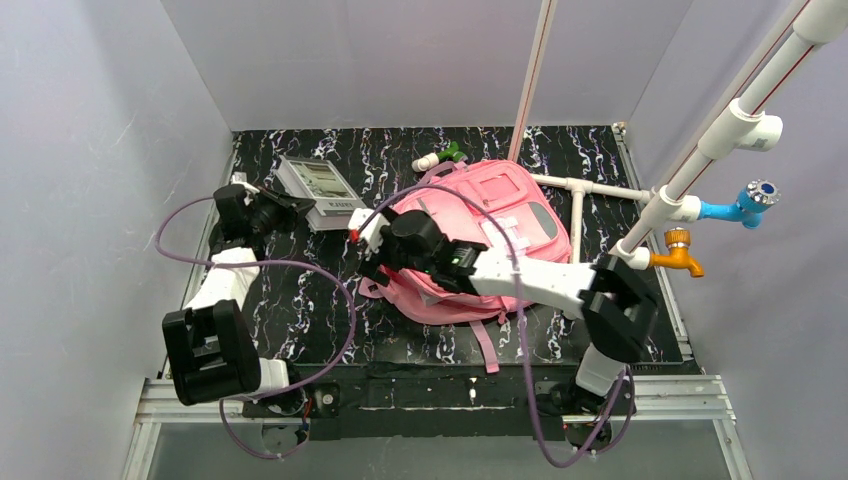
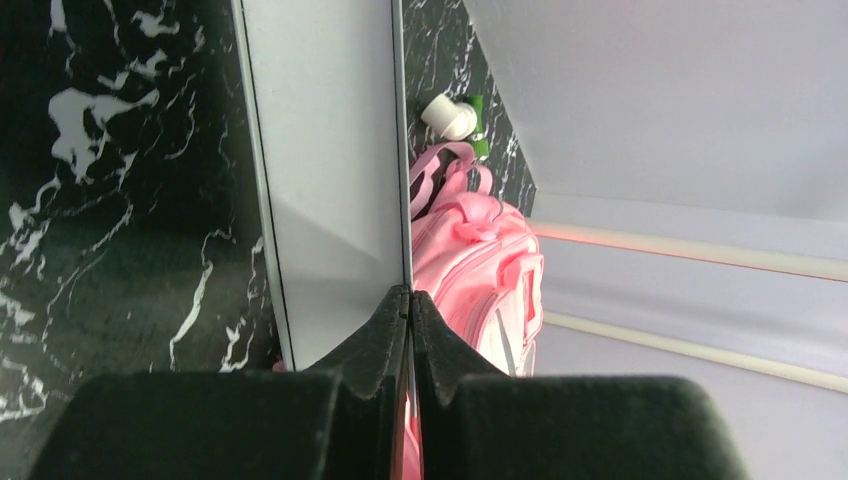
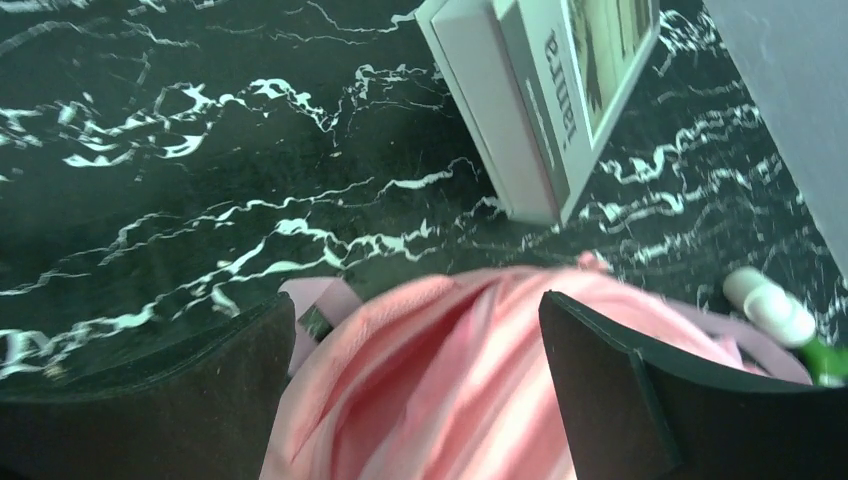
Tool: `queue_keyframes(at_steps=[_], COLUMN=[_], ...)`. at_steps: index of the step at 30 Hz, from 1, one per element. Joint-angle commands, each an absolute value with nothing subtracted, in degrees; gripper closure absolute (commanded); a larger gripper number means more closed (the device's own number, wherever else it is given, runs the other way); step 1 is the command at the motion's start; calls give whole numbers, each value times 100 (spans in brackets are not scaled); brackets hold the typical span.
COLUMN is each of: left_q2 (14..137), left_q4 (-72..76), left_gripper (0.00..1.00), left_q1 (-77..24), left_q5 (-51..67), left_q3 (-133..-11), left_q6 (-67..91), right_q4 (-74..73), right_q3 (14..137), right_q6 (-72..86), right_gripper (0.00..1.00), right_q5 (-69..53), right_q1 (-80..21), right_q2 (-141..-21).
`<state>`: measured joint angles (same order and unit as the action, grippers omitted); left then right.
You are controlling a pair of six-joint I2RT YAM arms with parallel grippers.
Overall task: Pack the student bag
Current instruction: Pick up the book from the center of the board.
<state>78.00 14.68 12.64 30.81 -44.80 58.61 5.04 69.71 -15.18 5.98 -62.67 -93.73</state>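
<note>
The pink student bag (image 1: pixel 500 225) lies flat in the middle of the black marbled table. My right gripper (image 1: pixel 372 248) hangs over the bag's left edge. In the right wrist view it (image 3: pixel 415 310) is open, with the pink fabric folds of the bag (image 3: pixel 440 400) between its jaws. A grey-white book (image 1: pixel 322 190) lies left of the bag and also shows in the right wrist view (image 3: pixel 545 90). My left gripper (image 1: pixel 290 212) is at the book's near-left edge. In the left wrist view it (image 2: pixel 408 300) is shut on the book's thin cover edge (image 2: pixel 330 180).
A white and green cylinder (image 1: pixel 440 157) lies behind the bag near the back wall. A white pipe frame (image 1: pixel 580 200) with orange (image 1: pixel 680 255) and blue (image 1: pixel 745 205) taps stands to the right. Purple cables loop over the table and the bag.
</note>
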Motion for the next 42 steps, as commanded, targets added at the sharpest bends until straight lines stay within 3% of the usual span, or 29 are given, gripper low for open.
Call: queue_keyframes(at_steps=[1,7,11,20,35,42], left_q2=[7505,7247,7166,7211,7308,7258], left_q4=[748,100,-191,-173,-216,-220], left_gripper=[100,100,100,100,100,100], left_q1=[1308,1309,1303,1302,1305,1304], left_q5=[3260,3158,3190,3364,3285,3431], left_q3=[-4341,-4528,-4623,-4574,-4692,-4716], left_q6=[5604,5360,5289,5366,5384,5493], right_q4=[2275,4158,4855,5448,5651,5580], right_q3=[7345,7370,7593,8059,6441,6957], right_q6=[-2984,-3556,-3482,-3781,-3771,-3530], right_gripper=[2,2,2,2,2,2], right_q5=[58,-291,128,881,467,-269], right_q1=[-6266,-6240,-6232,-6231,-6210,-6126], right_q2=[-10383,-11484,-12083,-12842,-11659,-12018])
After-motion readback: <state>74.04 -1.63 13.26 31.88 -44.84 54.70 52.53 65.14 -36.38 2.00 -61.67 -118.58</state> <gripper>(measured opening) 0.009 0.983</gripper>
